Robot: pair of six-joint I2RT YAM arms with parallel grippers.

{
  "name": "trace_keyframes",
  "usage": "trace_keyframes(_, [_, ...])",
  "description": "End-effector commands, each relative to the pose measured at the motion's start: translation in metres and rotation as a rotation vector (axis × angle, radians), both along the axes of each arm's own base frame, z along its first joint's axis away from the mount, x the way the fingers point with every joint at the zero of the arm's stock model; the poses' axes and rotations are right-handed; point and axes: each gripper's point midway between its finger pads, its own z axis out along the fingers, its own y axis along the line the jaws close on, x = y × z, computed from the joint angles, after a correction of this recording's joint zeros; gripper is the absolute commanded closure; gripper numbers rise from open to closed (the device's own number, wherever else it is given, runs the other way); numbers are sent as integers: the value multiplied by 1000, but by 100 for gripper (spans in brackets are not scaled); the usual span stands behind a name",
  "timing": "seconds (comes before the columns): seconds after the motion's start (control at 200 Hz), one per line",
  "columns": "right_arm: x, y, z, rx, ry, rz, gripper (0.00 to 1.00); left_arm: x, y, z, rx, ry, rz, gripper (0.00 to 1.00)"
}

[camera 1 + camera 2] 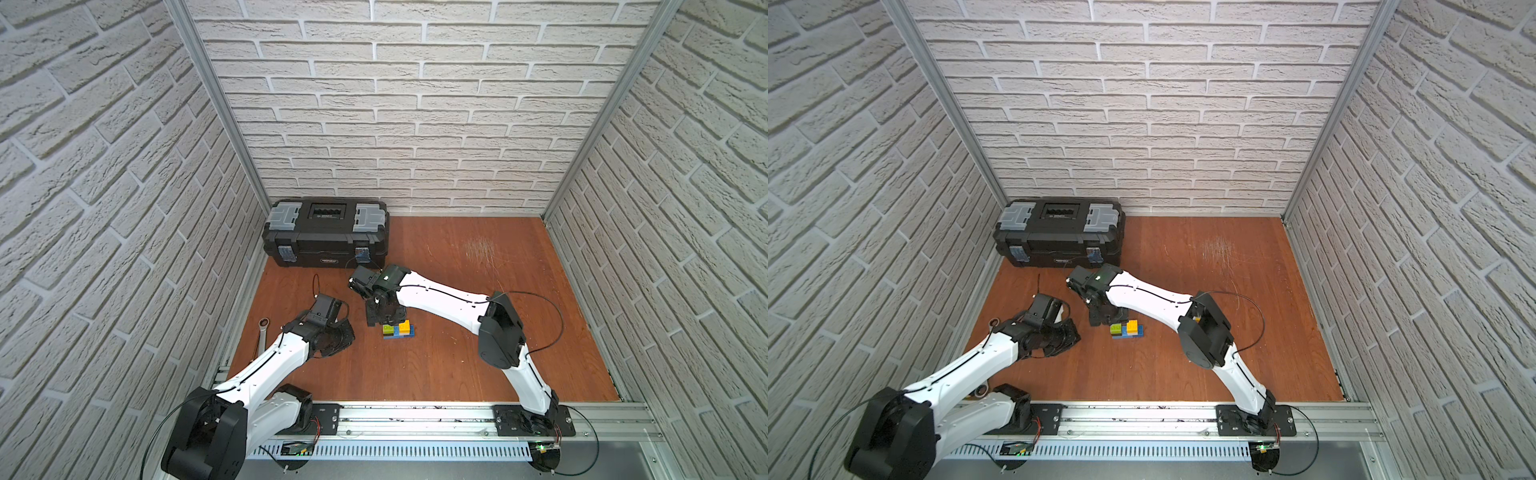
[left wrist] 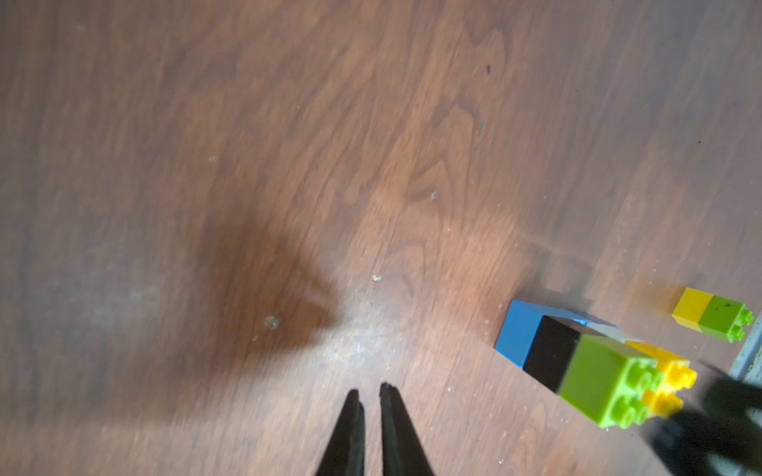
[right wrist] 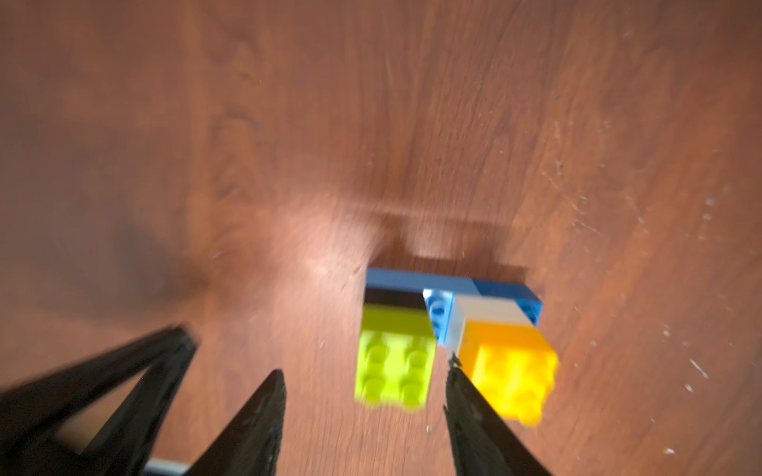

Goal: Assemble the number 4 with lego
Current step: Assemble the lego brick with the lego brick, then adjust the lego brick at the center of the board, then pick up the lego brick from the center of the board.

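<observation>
1. Lego number 4 (image 1: 398,330): joined bricks, blue base, green and yellow tops; on desk (image 1: 457,365), just below centre in both top views.
2. Right gripper (image 3: 365,369): parted, gripping nothing; green brick (image 3: 396,358) between its fingers.
3. Left gripper (image 2: 370,390): closed, empty, apart from Lego number 4.

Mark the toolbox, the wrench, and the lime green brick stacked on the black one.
toolbox (image 1: 322,250): in a top view, on its front wall.
wrench (image 1: 262,340): in a top view, on the shaft below its ring end.
lime green brick (image 3: 393,366): right wrist view, on its studded face.
</observation>
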Motion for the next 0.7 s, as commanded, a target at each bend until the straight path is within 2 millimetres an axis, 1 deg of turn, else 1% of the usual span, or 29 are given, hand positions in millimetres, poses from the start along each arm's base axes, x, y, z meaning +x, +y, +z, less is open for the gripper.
trace_keyframes(0.0, [1, -27, 40, -8, -130, 1, 37, 0, -8, 0, -15, -1, -17, 86])
trace_keyframes(0.01, [4, -30, 41, -17, -148, -7, 37, -1, -10, 0, -19, -2, -18, 86])
trace_keyframes(0.03, [6, -40, 52, -13, -181, -17, 37, -2, -13, -1, -29, -1, -22, 86])
trace_keyframes(0.105, [16, -81, 51, -59, -201, -62, 33, -7, -26, -4, -66, 3, -40, 86])
trace_keyframes(0.19, [24, -128, 41, -89, -172, -111, 30, -12, -43, -7, -130, 8, -56, 86])
trace_keyframes(0.29, [32, -180, 28, -126, -145, -162, 26, -15, -54, -8, -164, 12, -61, 86])
trace_keyframes(0.395, [38, -219, 10, -135, -125, -200, 23, -17, -60, -7, -174, 3, -64, 85])
trace_keyframes(0.46, [38, -236, -1, -126, -87, -217, 23, -19, -63, -9, -170, 8, -70, 85])
trace_keyframes(0.53, [38, -249, -10, -118, -54, -231, 23, -19, -66, -11, -163, 16, -80, 84])
trace_keyframes(0.695, [40, -263, -30, -86, -9, -247, 24, -13, -69, -16, -147, 23, -73, 85])
